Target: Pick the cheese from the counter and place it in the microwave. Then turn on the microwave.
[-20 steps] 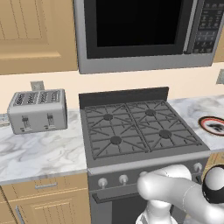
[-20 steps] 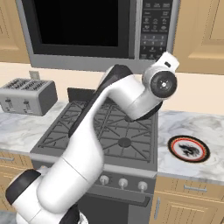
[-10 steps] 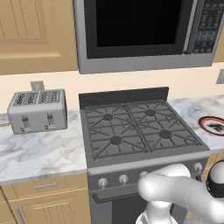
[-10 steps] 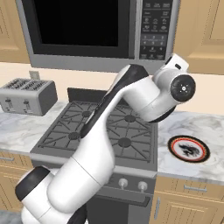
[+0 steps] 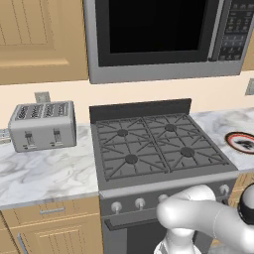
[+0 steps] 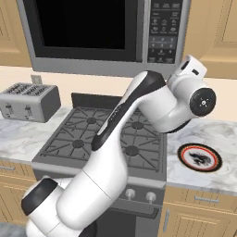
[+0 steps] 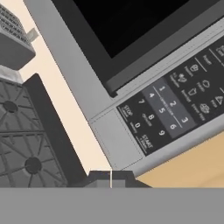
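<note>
**Grey steel and black glass: door shut, jaws clenched**

Grey steel frames the microwave (image 5: 163,39) in the left base view, its black door closed, hung over the black stove (image 5: 158,146). A silver toaster (image 5: 43,125) stands on the marble counter (image 5: 44,173) well off to the stove's left, and a red-rimmed dark plate (image 5: 242,142) lies on the counter at the far right edge. The arm's white elbow fills the lower right corner.

In the right base view the arm bends up over the stove (image 6: 111,134), its wrist raised just below the microwave's button panel (image 6: 164,30) (the dark strip right of the door). The plate (image 6: 200,157) sits on the counter (image 6: 203,171) below and slightly beyond the wrist. The toaster (image 6: 28,102) is well apart, across the stove.

The hand view is rolled. The gripper (image 7: 111,178) shows two dark tips pressed together, clamped on nothing. Straight ahead of them, near, is the button panel (image 7: 170,109) with its number keys and a START key; the closed door (image 7: 131,22) lies beyond. The stove (image 7: 26,148) and toaster (image 7: 13,39) fall to the side.

The cheese cannot be seen; with the door shut I cannot tell whether it is inside.
</note>
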Robot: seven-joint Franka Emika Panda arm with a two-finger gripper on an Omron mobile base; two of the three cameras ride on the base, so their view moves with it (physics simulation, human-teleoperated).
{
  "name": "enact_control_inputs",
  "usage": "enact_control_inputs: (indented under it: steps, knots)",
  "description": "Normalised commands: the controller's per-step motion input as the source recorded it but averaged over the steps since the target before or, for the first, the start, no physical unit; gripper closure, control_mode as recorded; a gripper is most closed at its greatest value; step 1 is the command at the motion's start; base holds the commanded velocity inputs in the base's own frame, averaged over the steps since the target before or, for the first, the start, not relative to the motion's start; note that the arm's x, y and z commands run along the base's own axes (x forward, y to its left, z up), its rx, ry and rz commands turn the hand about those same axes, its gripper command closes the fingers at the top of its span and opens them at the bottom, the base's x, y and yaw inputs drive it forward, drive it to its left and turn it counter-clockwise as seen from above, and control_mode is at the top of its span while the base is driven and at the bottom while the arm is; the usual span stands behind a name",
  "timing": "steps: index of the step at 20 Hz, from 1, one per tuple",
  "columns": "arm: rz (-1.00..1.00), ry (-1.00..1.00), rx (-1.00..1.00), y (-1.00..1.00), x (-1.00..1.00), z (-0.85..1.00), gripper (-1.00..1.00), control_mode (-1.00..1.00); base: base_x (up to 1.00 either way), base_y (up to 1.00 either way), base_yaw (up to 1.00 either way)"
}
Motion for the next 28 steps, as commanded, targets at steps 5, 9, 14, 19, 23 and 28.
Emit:
enact_control_inputs:
  steps: [5, 9, 14, 19, 23, 28]
  knots:
    - [0.0, -0.11, 0.0, 0.0, 0.03, 0.06, 1.0, -1.0, 0.0, 0.0, 0.0]
    - [0.0, -0.06, 0.0, 0.04, 0.07, 0.03, 1.0, -1.0, 0.0, 0.0, 0.0]
    - [0.0, -0.02, 0.0, 0.03, 0.16, 0.1, 1.0, -1.0, 0.0, 0.0, 0.0]
    - [0.0, 0.0, 0.0, 0.0, 0.26, 0.12, 1.0, -1.0, 0.0, 0.0, 0.0]
    - [0.0, 0.0, 0.0, 0.0, 0.38, 0.02, 1.0, -1.0, 0.0, 0.0, 0.0]
    - [0.0, 0.0, 0.0, 0.0, 0.45, 0.0, 1.0, -1.0, 0.0, 0.0, 0.0]
